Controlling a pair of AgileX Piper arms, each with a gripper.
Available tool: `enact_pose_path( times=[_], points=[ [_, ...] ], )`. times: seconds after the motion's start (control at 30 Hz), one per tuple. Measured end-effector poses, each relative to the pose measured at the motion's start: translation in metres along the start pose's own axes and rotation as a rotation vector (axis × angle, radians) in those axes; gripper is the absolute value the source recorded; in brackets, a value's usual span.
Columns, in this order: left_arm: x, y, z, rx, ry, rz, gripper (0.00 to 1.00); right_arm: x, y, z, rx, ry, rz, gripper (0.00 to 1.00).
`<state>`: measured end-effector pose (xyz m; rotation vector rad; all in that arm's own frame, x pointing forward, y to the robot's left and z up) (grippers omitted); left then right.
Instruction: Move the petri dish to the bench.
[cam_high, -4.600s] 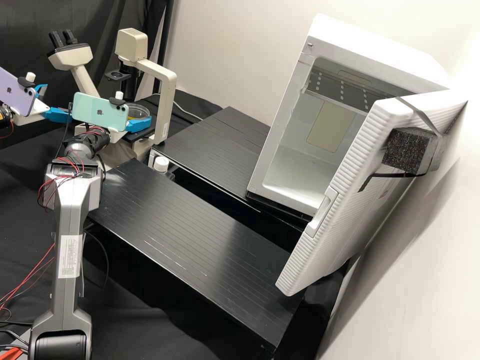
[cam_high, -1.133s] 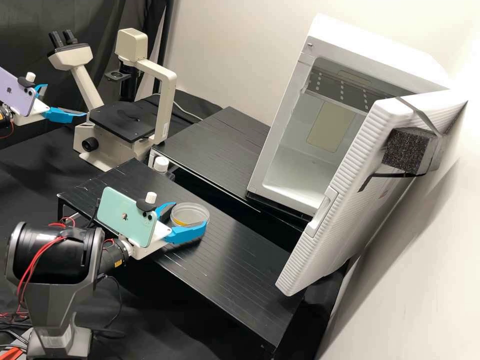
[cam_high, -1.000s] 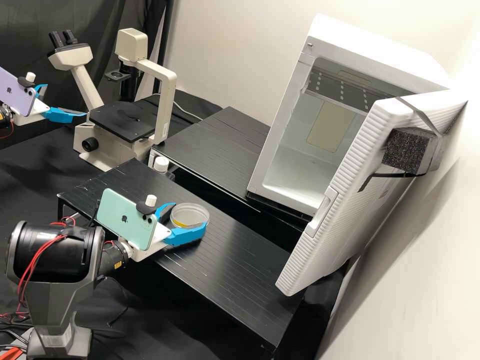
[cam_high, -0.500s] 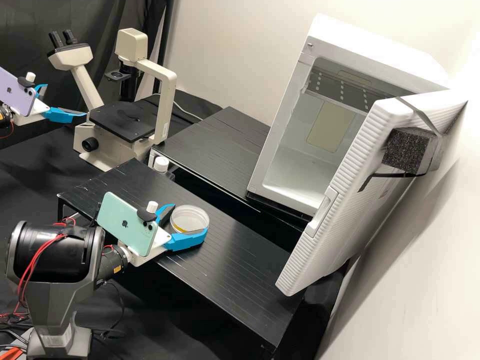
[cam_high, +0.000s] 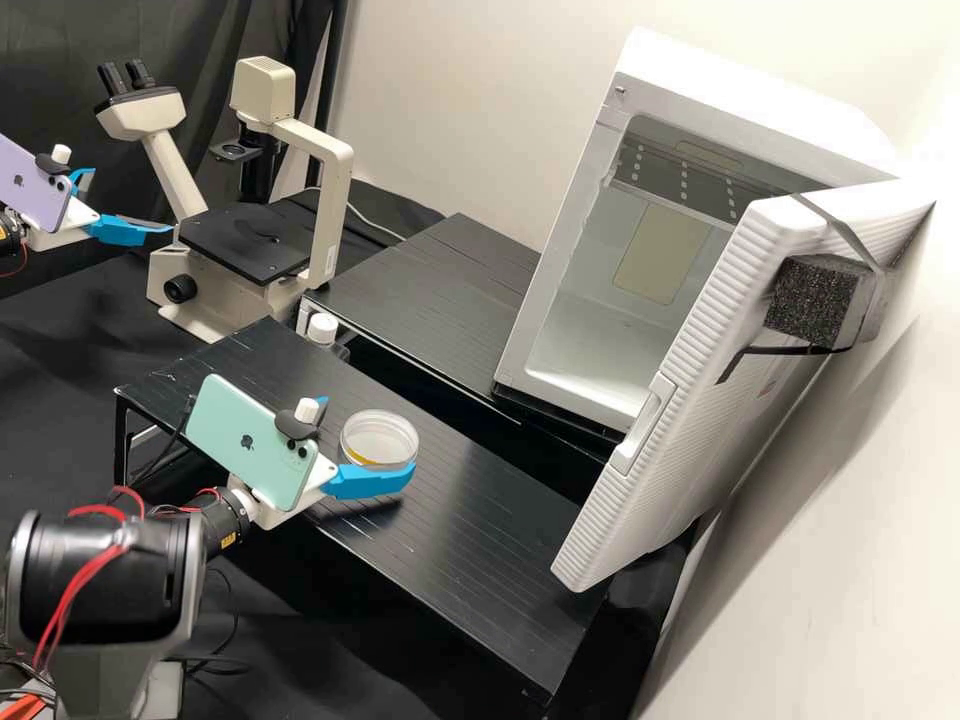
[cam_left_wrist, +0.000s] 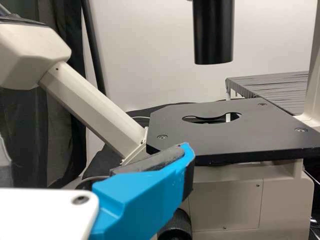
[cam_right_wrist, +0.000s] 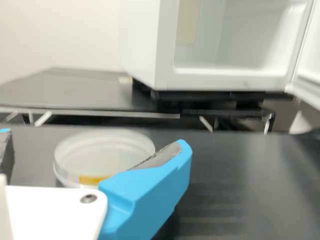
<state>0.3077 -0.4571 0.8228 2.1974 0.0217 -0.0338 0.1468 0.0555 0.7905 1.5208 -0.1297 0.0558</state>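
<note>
The clear round petri dish (cam_high: 378, 440), with a yellow mark on its side, rests flat on the front black bench (cam_high: 470, 540). My right gripper (cam_high: 366, 436) stands open at the dish in the high view. In the right wrist view the dish (cam_right_wrist: 102, 154) lies between the spread fingers of my right gripper (cam_right_wrist: 95, 139), with its near edge partly hidden. Off at the upper left, my left gripper (cam_high: 132, 202) is open and empty beside the microscope. One blue finger of my left gripper (cam_left_wrist: 145, 200) shows before the microscope stage in the left wrist view.
The cream microscope (cam_high: 330, 200) has a bare black stage (cam_high: 245, 240). Behind the front bench is a second black bench (cam_high: 430, 300), with a white-capped bottle (cam_high: 322, 328) near its corner. A white incubator (cam_high: 560, 250) stands at the back, its door (cam_high: 690, 400) swung open.
The dish went from the microscope stage to the front bench with my right gripper, which has since opened and drawn back slightly. My left gripper stayed still.
</note>
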Motion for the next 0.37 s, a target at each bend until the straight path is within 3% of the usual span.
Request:
enact_pose_path(
  times=[0.1, 0.37],
  points=[
    [0.0, 0.0, 0.0, 0.0, 0.0, 0.0, 1.0, -0.004, 0.011, -0.003, 0.002, 0.024, 0.038, 1.0],
    [0.0, 0.0, 0.0, 0.0, 0.0, 0.0, 1.0, -0.015, 0.034, -0.011, 0.116, 0.137, 0.115, 1.0]
  ],
)
